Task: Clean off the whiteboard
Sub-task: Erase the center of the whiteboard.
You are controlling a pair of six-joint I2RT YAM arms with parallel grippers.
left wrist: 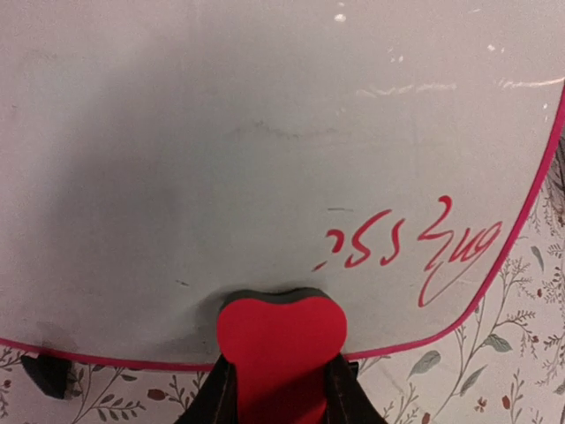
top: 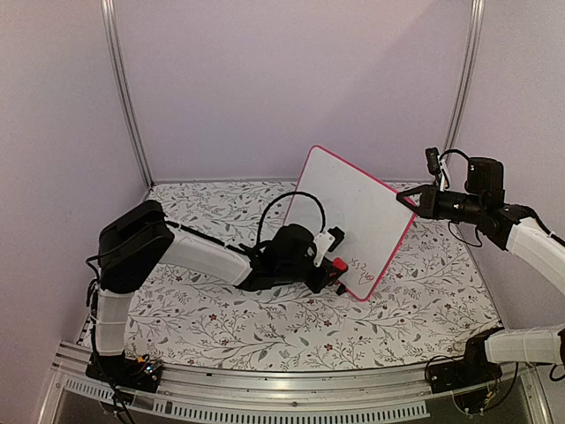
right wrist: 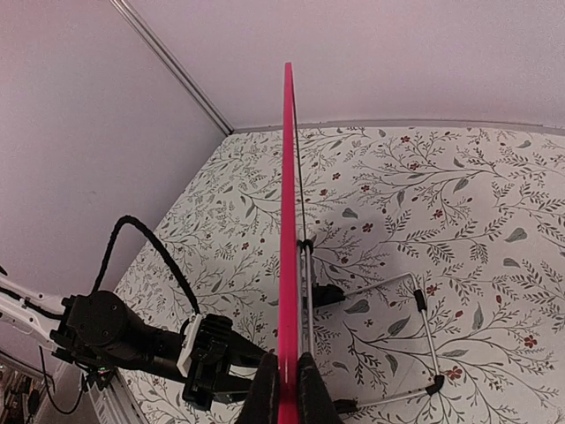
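Note:
The whiteboard (top: 353, 212), white with a red-pink frame, stands tilted on the table. Red handwriting (left wrist: 415, 243) sits near its lower right corner. My left gripper (left wrist: 281, 389) is shut on a red eraser block (left wrist: 281, 340), whose dark felt face presses against the board's lower edge, left of the writing. In the top view the eraser (top: 339, 264) shows at the board's lower corner. My right gripper (right wrist: 284, 389) is shut on the board's red edge (right wrist: 288, 221), seen edge-on, holding its right corner (top: 411, 201).
A wire stand (right wrist: 415, 353) with black feet props the board from behind. The floral tablecloth (top: 265, 327) covers the table. Metal frame posts (top: 124, 88) and walls stand at the back and sides.

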